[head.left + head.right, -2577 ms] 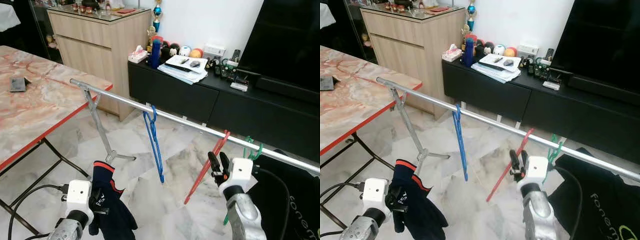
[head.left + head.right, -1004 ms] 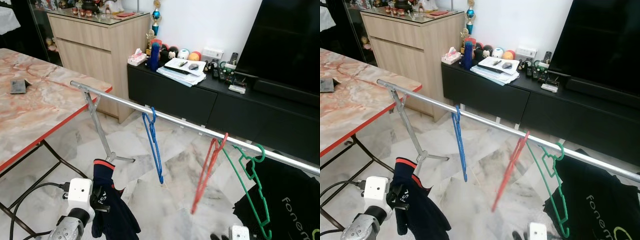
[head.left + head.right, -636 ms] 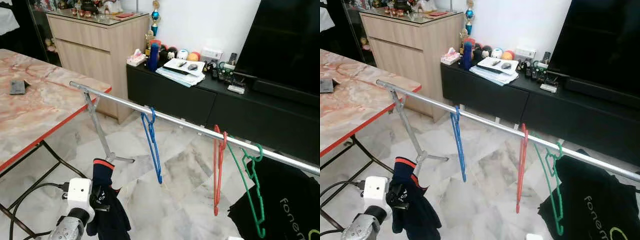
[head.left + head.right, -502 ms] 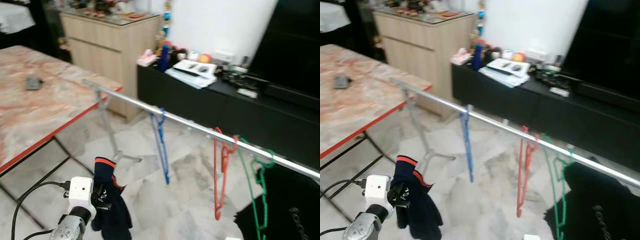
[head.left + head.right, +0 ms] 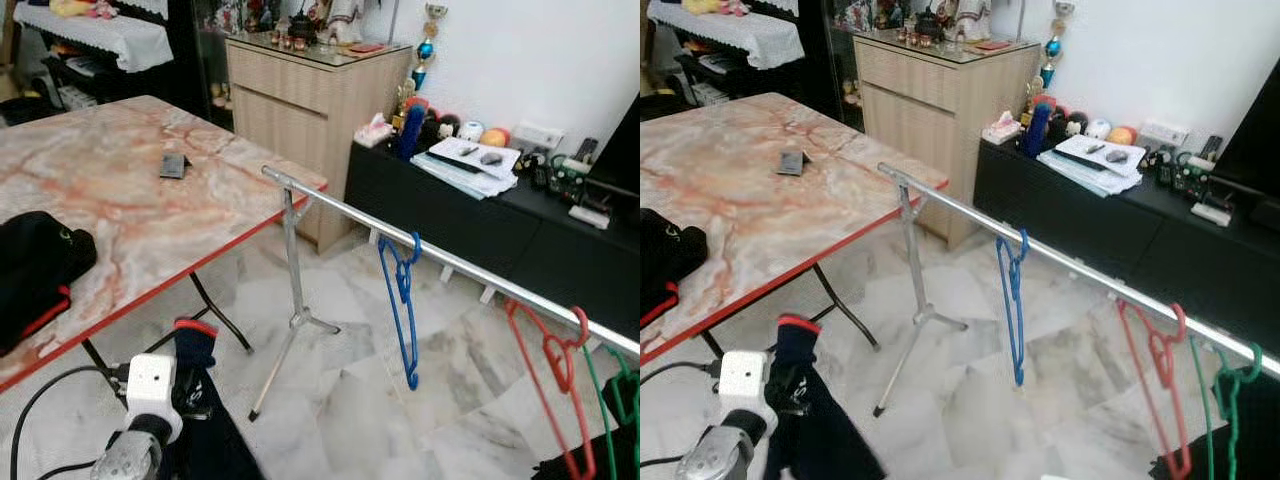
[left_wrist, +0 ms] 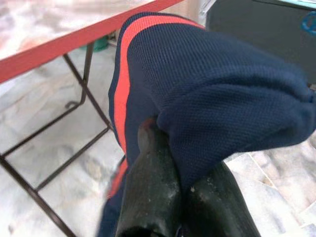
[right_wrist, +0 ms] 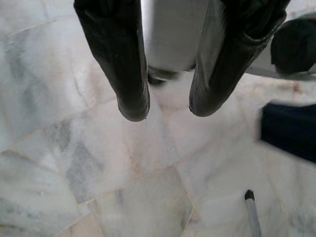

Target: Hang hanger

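Note:
A silver rail (image 5: 450, 262) slants across the room on a folding stand. On it hang a blue hanger (image 5: 403, 300), a red hanger (image 5: 550, 375) and a green hanger (image 5: 1220, 400), side by side toward the right. My left gripper (image 6: 160, 143) is low at the front left, shut on a navy garment (image 6: 207, 94) with a red stripe that drapes over its fingers. In the right wrist view my right gripper (image 7: 168, 111) points down at the marble floor, open, with nothing between its fingers.
A marble table with a red edge (image 5: 130, 215) fills the left, with a black garment (image 5: 30, 265) and a small dark object (image 5: 175, 165) on it. The rack's leg (image 5: 290, 300) stands beside it. A wooden cabinet (image 5: 300, 90) and a black console (image 5: 470, 215) line the wall.
The view has swung to the left, bringing more of the table in. The right gripper let go of the red hanger, which now hangs on the rail, and dropped low. The left gripper still holds the garment.

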Controlling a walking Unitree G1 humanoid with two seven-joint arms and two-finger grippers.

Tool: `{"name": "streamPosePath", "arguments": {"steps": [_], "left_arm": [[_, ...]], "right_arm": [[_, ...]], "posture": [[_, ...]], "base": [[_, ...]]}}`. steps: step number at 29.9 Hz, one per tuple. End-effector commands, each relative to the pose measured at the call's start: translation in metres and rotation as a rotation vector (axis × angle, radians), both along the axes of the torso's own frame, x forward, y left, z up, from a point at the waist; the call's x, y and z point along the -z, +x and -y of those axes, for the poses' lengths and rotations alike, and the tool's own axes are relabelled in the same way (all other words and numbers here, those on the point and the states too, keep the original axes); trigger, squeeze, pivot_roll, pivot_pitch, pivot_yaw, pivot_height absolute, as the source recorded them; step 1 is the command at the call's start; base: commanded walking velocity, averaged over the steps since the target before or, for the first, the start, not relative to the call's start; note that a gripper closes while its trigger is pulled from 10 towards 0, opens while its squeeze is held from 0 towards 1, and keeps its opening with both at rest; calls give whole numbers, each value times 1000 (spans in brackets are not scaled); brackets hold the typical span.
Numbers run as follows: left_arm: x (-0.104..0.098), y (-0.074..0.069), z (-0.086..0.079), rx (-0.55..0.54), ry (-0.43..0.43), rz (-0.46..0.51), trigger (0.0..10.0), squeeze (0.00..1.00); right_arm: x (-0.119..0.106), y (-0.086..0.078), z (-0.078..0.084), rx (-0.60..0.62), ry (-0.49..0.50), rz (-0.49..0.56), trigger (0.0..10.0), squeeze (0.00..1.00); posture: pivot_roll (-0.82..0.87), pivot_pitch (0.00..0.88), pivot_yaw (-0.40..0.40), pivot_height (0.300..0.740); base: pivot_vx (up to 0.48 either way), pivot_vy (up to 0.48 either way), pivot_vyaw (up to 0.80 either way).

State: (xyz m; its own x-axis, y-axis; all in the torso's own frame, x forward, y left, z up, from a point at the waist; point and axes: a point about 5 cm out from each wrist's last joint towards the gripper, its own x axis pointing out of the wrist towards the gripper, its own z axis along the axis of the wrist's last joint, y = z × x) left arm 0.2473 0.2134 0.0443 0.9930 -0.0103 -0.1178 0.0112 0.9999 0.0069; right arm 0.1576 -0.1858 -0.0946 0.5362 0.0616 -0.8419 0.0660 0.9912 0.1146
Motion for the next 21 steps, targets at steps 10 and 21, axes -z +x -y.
{"name": "streamPosePath", "arguments": {"steps": [10, 21], "left_arm": [[-3, 0, 5, 15, 7, 16, 10000, 0], [-21, 5, 11, 61, 29, 93, 10000, 0]], "right_arm": [[1, -3, 3, -1, -5, -13, 10000, 0], [0, -2, 4, -17, -23, -8, 10000, 0]], "posture": [[41, 10, -34, 740], [47, 0, -34, 740]], "base": [[0, 480, 0], [0, 0, 0]]}}
